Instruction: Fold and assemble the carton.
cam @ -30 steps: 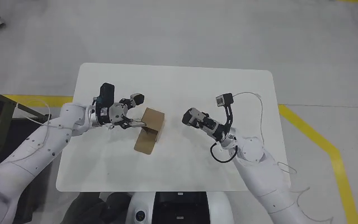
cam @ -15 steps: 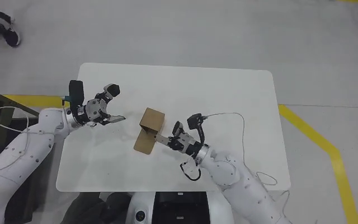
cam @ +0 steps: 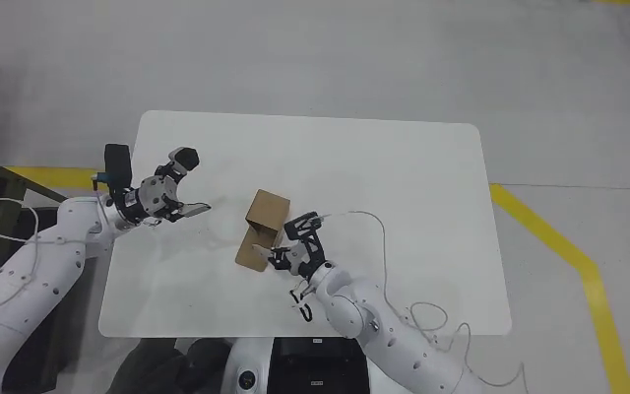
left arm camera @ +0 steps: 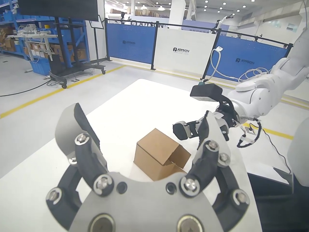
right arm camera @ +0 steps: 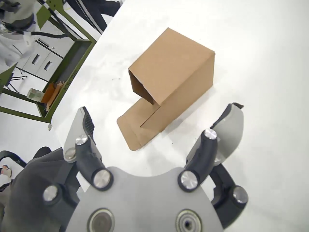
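A brown carton (cam: 266,222) lies on its side near the middle of the white table (cam: 394,167), its end open and one long flap (right arm camera: 135,126) flat on the tabletop. My right gripper (cam: 288,241) is open just beside the carton's near right side, its fingers (right arm camera: 83,121) apart on either side of the open end in the right wrist view, touching nothing. My left gripper (cam: 194,184) is open and empty, well off to the carton's left. From the left wrist view, the carton (left arm camera: 157,155) sits beyond the open left gripper (left arm camera: 140,117), with the right gripper (left arm camera: 186,130) behind it.
A thin white cable (cam: 369,222) trails from the right arm across the table's near right part. A green metal frame (right arm camera: 60,49) stands off the table's left edge. Bare tabletop lies on the far and right sides.
The left gripper has drawn back to the left, away from the carton. The right arm has swung in from the right to the carton's near side.
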Available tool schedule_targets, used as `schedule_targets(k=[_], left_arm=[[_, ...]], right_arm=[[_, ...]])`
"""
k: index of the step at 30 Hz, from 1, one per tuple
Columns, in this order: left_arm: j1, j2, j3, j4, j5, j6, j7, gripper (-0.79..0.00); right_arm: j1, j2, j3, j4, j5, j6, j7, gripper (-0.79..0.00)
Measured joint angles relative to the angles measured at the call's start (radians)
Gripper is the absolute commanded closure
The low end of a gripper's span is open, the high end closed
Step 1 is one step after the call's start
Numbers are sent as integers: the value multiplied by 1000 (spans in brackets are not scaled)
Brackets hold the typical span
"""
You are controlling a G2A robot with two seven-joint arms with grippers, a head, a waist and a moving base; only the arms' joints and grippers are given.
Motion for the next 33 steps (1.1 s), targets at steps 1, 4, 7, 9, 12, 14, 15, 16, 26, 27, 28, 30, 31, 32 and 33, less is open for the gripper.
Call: schedule_targets(k=[1, 4, 7, 9, 12, 14, 15, 16, 26, 27, 28, 30, 31, 32, 33], left_arm=[[4, -1, -5, 0, -2, -2, -2, -785], [14, -4, -20, -1, -7, -10, -10, -785], [21, -7, -35, -4, -9, -16, -16, -785], [25, -9, -46, -5, -7, -20, -20, -785], [33, -12, -62, -6, -7, -26, -26, -785], [38, -15, -71, -6, -7, -30, -30, -785], [39, -16, -75, -6, -7, -31, -33, -785], [41, -18, -78, -7, -6, -33, -36, -785], [52, -33, -109, -16, -20, -35, -83, -785], [52, -34, -111, -17, -22, -35, -89, -785], [52, -35, -112, -19, -23, -35, -97, -785], [51, -38, -113, -28, -19, -35, -119, -785], [51, -38, -110, -33, -15, -35, -130, -785], [48, -39, -106, -41, -6, -35, -144, -785], [45, -39, -102, -46, 1, -35, -154, -785]], right_arm=[[5, -3, -3, 9, 0, 8, 4, -517], [22, -14, -11, 39, -3, 32, 15, -274], [38, -25, -18, 63, 0, 48, 23, 0], [43, -30, -23, 71, -2, 53, 28, 0], [43, -32, -24, 71, -20, 54, 39, 0], [38, -30, -20, 62, -40, 51, 49, 0], [35, -29, -17, 56, -51, 50, 52, 0], [31, -27, -14, 48, -61, 47, 56, 0], [-21, 7, 78, -74, -123, -41, 99, 0], [-22, 10, 85, -80, -124, -57, 108, 0], [-20, 13, 92, -87, -127, -78, 119, 0], [-12, 21, 108, -103, -141, -138, 150, 0], [-10, 24, 117, -111, -142, -165, 163, 0], [-9, 29, 132, -125, -137, -200, 179, 0], [-8, 33, 146, -135, -134, -222, 192, 0]])
